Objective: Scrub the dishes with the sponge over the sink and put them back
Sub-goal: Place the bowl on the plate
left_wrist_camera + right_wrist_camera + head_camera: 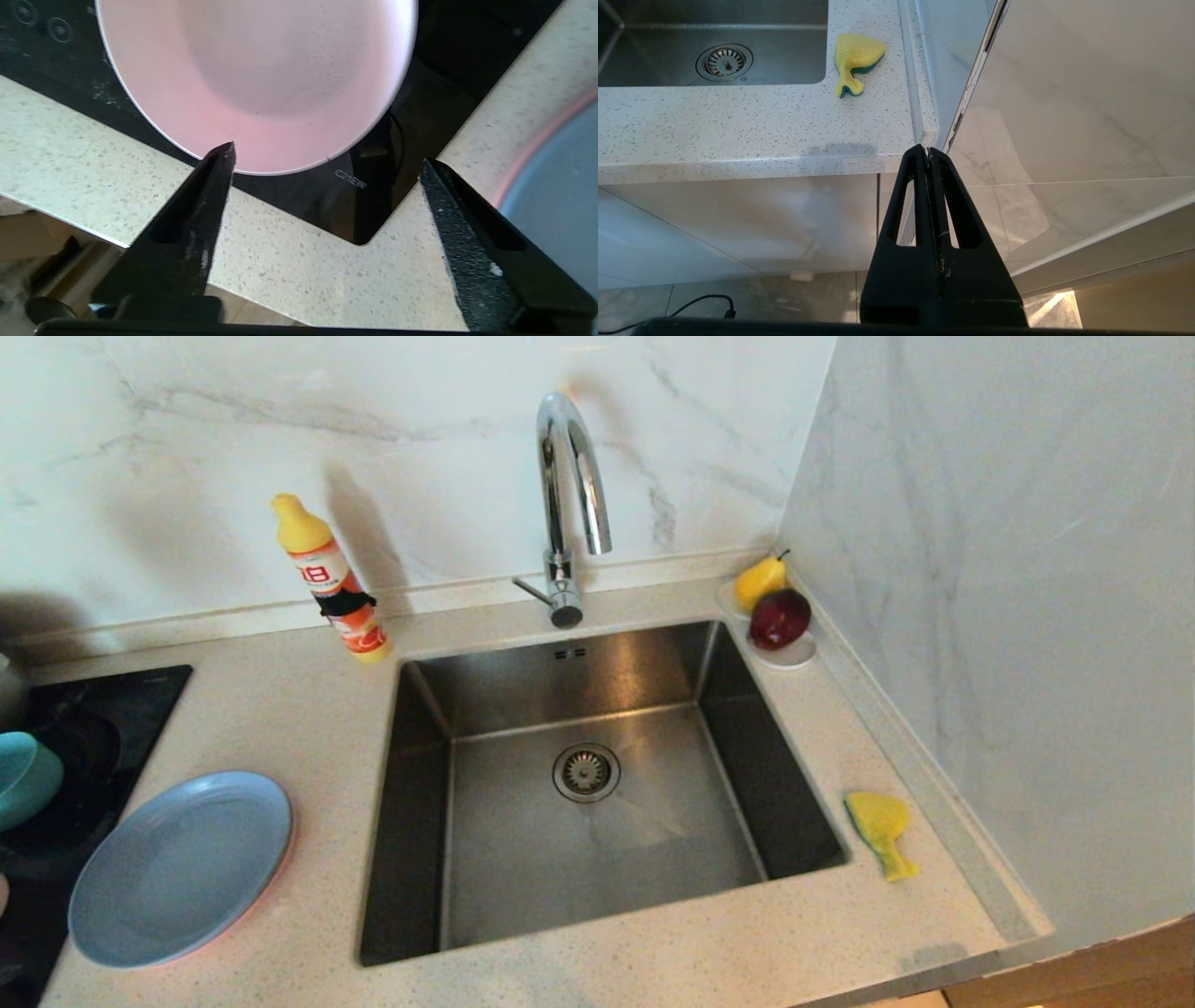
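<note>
In the left wrist view my left gripper (327, 158) is open over the counter's front corner, nothing between its fingers. Just beyond it a pale pink-white bowl (261, 79) sits on the black cooktop (373, 210); one fingertip (226, 156) overlaps the bowl's near rim. The grey-blue plate (182, 866) lies on a salmon-pink plate whose rim (250, 922) shows beneath it, left of the sink (597, 915). A teal bowl (23, 777) sits on the cooktop at far left. The yellow sponge (880, 829) lies right of the sink. My right gripper (927, 150) hangs shut higher than the counter top.
A chrome gooseneck tap (569, 504) stands behind the sink, with an orange detergent bottle (331, 581) to its left. A white saucer (794, 655) with a yellow pear (759, 581) and a dark red apple (780, 618) sits in the back right corner. A marble wall (1008, 616) closes the right side.
</note>
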`<state>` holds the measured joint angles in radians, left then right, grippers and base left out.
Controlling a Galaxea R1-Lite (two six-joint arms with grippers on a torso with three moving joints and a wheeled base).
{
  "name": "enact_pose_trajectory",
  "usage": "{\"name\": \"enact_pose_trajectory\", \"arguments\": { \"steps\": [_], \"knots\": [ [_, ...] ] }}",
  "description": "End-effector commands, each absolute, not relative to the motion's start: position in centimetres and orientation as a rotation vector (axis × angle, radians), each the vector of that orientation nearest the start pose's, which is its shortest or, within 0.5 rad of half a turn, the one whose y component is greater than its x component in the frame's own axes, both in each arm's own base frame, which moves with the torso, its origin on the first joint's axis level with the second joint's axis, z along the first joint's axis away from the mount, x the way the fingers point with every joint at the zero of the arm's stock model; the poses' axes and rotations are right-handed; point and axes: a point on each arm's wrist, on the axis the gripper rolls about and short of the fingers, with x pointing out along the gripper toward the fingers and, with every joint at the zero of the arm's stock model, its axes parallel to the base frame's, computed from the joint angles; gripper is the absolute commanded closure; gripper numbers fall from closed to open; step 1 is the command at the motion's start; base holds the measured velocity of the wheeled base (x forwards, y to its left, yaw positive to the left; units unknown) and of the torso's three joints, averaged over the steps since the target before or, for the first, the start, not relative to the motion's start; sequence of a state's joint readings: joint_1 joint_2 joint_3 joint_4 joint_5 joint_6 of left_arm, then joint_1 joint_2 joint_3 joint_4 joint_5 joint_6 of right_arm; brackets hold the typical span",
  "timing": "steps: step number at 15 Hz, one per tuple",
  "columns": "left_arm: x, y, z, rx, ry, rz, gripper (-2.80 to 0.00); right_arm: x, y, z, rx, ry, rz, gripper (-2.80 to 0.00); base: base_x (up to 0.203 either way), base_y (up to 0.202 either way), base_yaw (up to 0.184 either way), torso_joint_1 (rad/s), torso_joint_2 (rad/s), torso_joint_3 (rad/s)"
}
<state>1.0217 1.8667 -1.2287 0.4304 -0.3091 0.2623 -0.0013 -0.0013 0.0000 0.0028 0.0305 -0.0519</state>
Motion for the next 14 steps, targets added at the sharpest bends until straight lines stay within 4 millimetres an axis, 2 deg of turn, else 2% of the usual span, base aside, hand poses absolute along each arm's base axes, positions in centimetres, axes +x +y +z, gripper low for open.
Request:
{"name": "enact_pose_trajectory", "arguments": {
  "steps": [1,11,12,14],
  "knots": [
    [17.6,27.6,14.3,-0.462,0.945,0.510,-2.80,-2.3,0.1,7.5,-0.052,0.001,0.029,0.00,0.000,0.000,0.000,0.000,0.00,0.000],
    [18.0,28.3,12.5,-0.490,0.971,0.504,-2.80,-2.3,0.1,7.5,-0.052,0.001,0.029,0.00,0.000,0.000,0.000,0.000,0.00,0.000],
    [18.0,28.3,12.5,-0.489,0.970,0.504,0.00,-2.3,0.1,7.5,-0.052,0.001,0.029,0.00,0.000,0.000,0.000,0.000,0.00,0.000],
    [18.1,28.4,12.6,-0.485,0.968,0.504,0.00,-2.3,0.1,7.5,-0.052,0.001,0.031,0.00,0.000,0.000,0.000,0.000,0.00,0.000]
  ]
}}
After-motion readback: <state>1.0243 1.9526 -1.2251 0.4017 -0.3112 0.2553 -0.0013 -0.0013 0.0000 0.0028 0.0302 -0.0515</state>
